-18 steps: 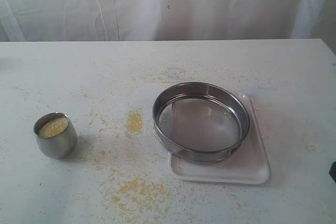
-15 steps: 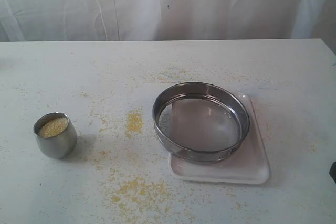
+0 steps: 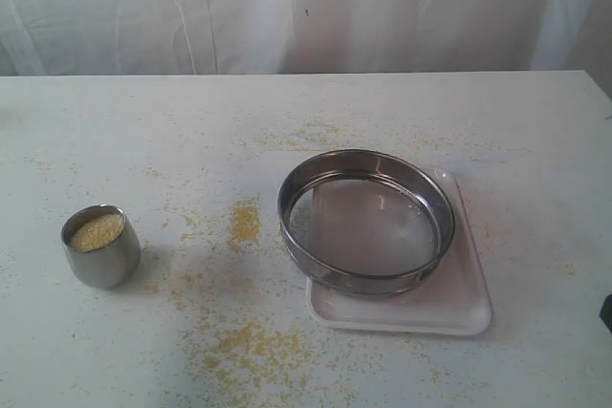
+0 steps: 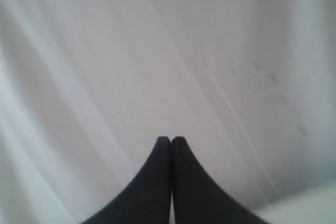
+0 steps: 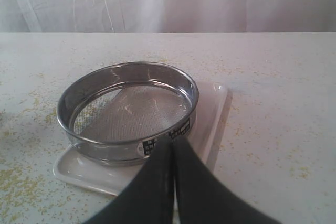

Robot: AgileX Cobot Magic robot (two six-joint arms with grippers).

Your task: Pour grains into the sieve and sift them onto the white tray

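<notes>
Presently the table (image 3: 535, 140), white and dusted with yellow specks, carries all items. Behind the sieve (image 3: 366, 224), past the table's far edge, hangs a pale curtain (image 3: 382, 7).

Tray (image 3: 459, 308): white, rectangular, rounded corners. It lies flat directly under the sieve and extends beyond it on the right and near sides in the exterior view.

Sieve: round, steel-rimmed, upright, resting on the tray. Its left rim overhangs the tray's edge. The tray's outline shows through the mesh. In the right wrist view the sieve (image 5: 128, 109) bears a small dark label on its outer wall, and the tray (image 5: 210, 114) shows beside it.

Cup (image 3: 103, 253): small, steel, standing upright well to the left of the sieve, apart from it.

Grains (image 3: 97, 231): yellow, filling the cup close to its brim. A loose patch (image 3: 246, 224) lies on the table just left of the sieve. A wider, thinner scatter (image 3: 249, 346) lies left of the sieve and nearer the camera.

Right gripper (image 5: 171, 139): dark fingers pressed together, nothing between them, tips lined up with the labelled wall of the sieve. Whether they touch it cannot be told.

Left gripper (image 4: 171, 140): fingers pressed together, nothing held, seen against the curtain only. Its place relative to the sieve cannot be told.
</notes>
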